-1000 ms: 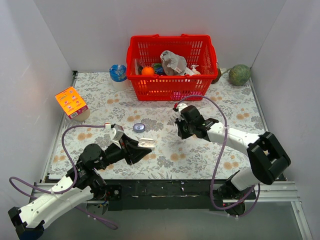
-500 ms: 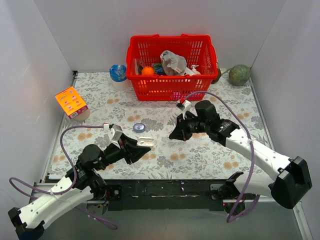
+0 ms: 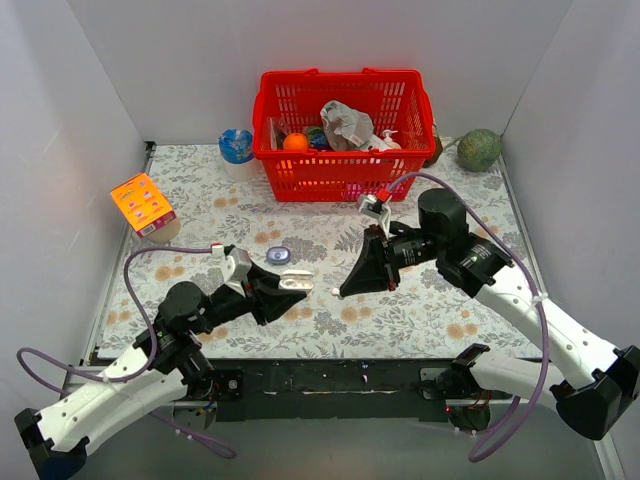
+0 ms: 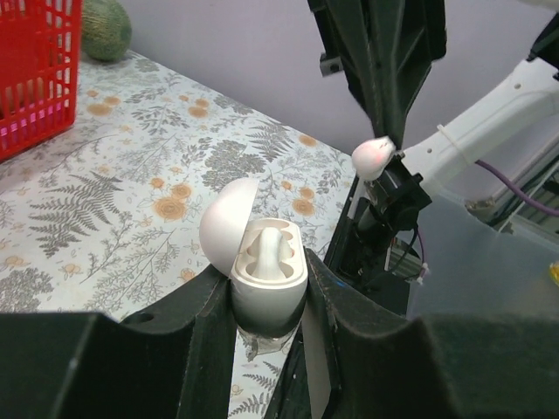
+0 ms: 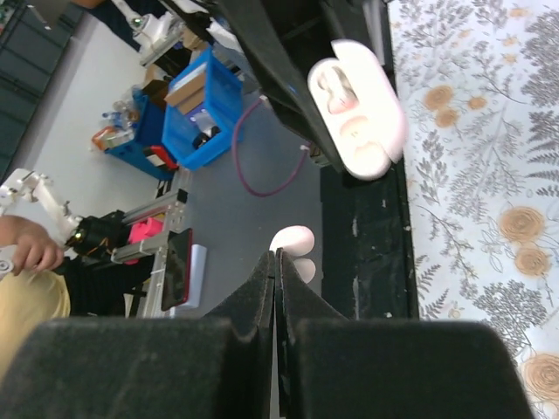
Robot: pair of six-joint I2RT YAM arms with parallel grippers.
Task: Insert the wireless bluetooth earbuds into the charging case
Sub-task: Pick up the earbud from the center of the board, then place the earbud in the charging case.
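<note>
I see the charging case (image 4: 262, 257) between the left gripper (image 4: 267, 292) fingers. The right gripper (image 5: 276, 258) fingers pinch an earbud (image 4: 374, 154) nearby.

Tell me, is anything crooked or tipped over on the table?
Yes. The orange box near the mat's left edge sits tilted, propped on a tan thing underneath it. Nothing looks spilled or broken.

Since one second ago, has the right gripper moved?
Yes. The right gripper, holding an earbud, moved away from the red basket, toward the charging case.

Short open gap between charging case (image 3: 293, 284) and earbud (image 3: 335, 291); red basket (image 3: 330, 172) beyond.
</note>
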